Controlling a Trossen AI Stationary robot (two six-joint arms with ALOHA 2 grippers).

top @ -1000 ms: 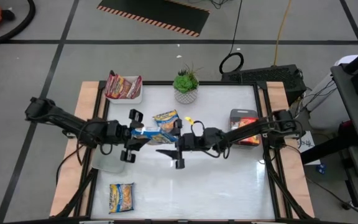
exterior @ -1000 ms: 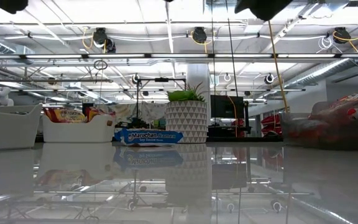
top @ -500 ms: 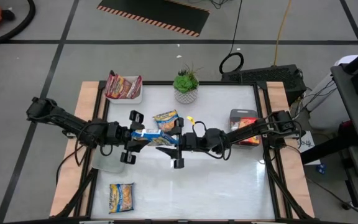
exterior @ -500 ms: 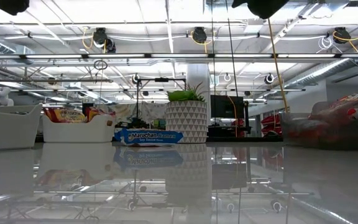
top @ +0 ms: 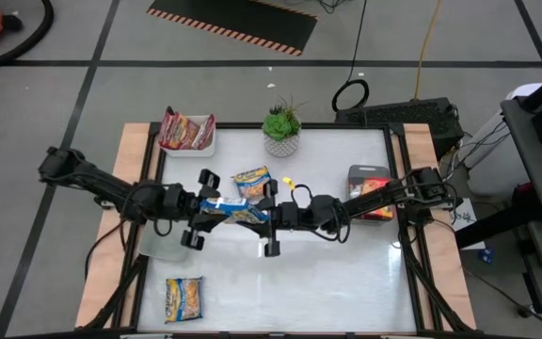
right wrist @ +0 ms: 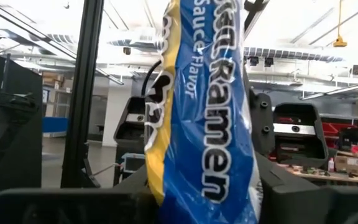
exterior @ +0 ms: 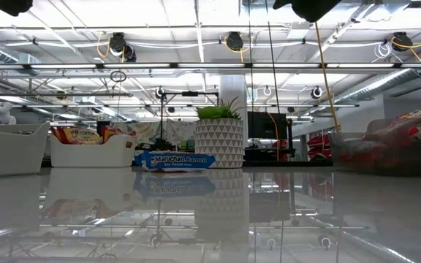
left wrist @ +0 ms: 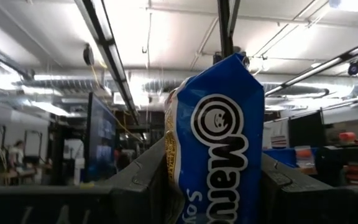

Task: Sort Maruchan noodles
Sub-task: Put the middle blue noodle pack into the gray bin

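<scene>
A blue-and-yellow Maruchan packet [top: 234, 208] hangs in the air over the table's middle, between my two grippers. My left gripper [top: 205, 209] comes at it from the left and has it between its part-open fingers. My right gripper [top: 269, 215] comes from the right, shut on it. Each wrist view shows the packet [left wrist: 219, 143] [right wrist: 204, 118] standing upright between that arm's dark fingers. A second blue-and-yellow packet [top: 252, 179] lies flat on the table behind them. A yellow packet [top: 184, 298] lies near the near-left corner. My left gripper has the packet's left end [left wrist: 179, 168] between its two fingers [left wrist: 145, 180], reaching in level from the table's left. The packet is lifted clear and stands on edge. My right gripper has the packet's right end [right wrist: 166, 180] between its fingers [right wrist: 284, 186], level from the table's right. The packet spans the gap between both grippers, off the table.
A white tray [top: 188, 149] of red packets sits at the far left, and a potted plant [top: 281, 127] at the far middle. A grey tray [top: 370, 172] with orange-red packets is at the right edge. A pale tray [top: 163, 247] lies under the left arm.
My right gripper has closed its fingers on the packet held by my left gripper. The packet's free right end now lies between the right fingers.
</scene>
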